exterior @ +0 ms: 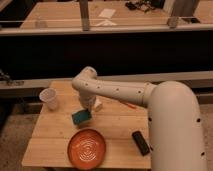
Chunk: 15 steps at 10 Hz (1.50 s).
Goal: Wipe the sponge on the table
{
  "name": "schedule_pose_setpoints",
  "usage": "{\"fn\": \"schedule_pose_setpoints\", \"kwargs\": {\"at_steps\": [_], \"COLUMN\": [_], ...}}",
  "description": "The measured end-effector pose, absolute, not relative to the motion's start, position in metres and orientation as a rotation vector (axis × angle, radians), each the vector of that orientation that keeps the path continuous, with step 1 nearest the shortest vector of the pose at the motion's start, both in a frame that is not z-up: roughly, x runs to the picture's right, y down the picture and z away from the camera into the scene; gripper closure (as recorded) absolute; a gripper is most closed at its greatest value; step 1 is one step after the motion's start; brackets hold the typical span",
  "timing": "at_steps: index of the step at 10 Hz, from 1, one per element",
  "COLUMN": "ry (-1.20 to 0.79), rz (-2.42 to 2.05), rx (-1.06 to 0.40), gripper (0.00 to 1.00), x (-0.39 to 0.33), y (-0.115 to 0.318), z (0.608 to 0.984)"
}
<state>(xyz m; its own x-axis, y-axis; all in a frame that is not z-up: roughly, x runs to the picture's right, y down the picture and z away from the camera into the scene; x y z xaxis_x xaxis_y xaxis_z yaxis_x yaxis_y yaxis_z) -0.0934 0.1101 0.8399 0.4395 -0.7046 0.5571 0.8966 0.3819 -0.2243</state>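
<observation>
The teal-green sponge (81, 116) is held up off the light wood plank table (50, 132), left of centre and just behind the orange plate. My white arm reaches in from the right and bends down over it. The gripper (88, 108) hangs straight above the sponge's right end, at or very near its top. It holds the sponge.
An orange plate (87, 148) sits at the table's front. A clear plastic cup (48, 98) stands at the left rear. A small black block (140, 142) lies at the front right. A white item (98, 105) sits beside the gripper. A long workbench (100, 17) spans behind.
</observation>
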Motion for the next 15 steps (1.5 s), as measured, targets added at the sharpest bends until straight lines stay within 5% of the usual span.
{"fn": "schedule_pose_setpoints", "kwargs": {"at_steps": [15], "ry": [-0.402], "rz": [-1.071], "rx": [-0.522], "gripper": [0.96], "x": [-0.0873], "y": [0.1124], "z": [0.8412]}}
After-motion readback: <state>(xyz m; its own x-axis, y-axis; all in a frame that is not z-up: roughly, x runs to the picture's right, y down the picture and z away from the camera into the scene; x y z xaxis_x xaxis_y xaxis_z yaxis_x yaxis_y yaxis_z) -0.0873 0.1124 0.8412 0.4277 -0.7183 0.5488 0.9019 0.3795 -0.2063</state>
